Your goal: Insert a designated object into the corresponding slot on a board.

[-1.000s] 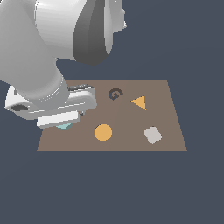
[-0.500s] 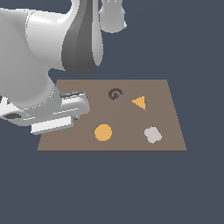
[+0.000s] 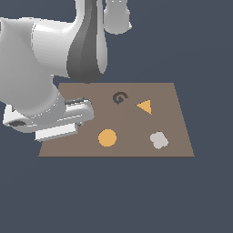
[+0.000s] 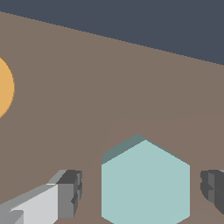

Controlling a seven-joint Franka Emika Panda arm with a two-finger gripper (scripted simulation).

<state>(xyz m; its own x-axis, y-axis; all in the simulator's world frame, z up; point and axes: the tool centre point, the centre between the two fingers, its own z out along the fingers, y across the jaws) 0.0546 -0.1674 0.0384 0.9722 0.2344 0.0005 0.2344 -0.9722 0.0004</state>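
Teal hexagon block [image 4: 145, 181] sits low in the wrist frame, lying on the brown board [image 4: 131, 83] between my 2 fingers [image 4: 68, 192], which stand apart on either side without touching it. I'd judge I should centre over it, close evenly on opposite flat edges, then lift straight. Its slot isn't visible. The orange disc [image 3: 107, 138] lies nearby.
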